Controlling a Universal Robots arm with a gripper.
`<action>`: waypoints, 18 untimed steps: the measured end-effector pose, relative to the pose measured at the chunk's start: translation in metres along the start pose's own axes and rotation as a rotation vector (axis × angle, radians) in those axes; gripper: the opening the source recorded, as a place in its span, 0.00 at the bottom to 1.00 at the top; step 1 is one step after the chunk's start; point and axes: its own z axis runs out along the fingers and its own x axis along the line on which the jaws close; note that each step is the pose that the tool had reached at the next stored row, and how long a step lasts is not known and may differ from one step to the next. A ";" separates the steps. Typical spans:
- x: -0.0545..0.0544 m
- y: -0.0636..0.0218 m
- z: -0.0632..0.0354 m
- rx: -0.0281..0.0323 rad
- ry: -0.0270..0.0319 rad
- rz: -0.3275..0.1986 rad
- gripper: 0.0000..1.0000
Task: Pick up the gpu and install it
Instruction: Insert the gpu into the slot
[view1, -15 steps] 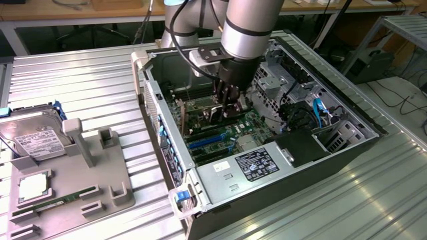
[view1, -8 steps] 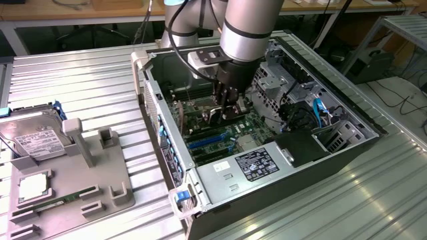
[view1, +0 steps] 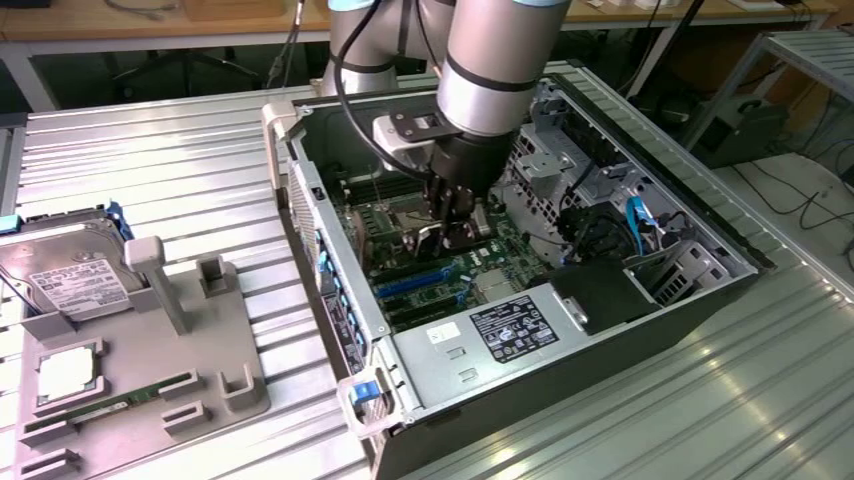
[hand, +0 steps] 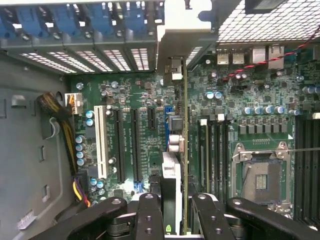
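Seating the gpu (hand: 185, 150) well calls, I judge, for its lower edge parallel to the motherboard (hand: 250, 100) slot beneath the claw (hand: 175, 207), and its silver bracket (hand: 182, 35) lined up with the rear opening ahead. The claw is narrow, its fingers (hand: 148, 212) clamped on the card, which stands edge-on between them.

The ribbed metal table (view1: 147, 160) carries two things. An open computer case (view1: 601, 372) lies on its side, its walls all around the gripper (view1: 447, 228). A grey holder (view1: 200, 335) sits well apart from the gripper, toward the exterior view's left, near the case.
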 end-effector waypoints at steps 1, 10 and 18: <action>0.001 0.0000 0.0003 0.0000 0.0002 0.000 0.28; 0.001 0.0026 0.0075 0.0000 0.0001 0.000 0.28; 0.001 0.0057 0.0215 0.0001 0.0030 0.000 0.28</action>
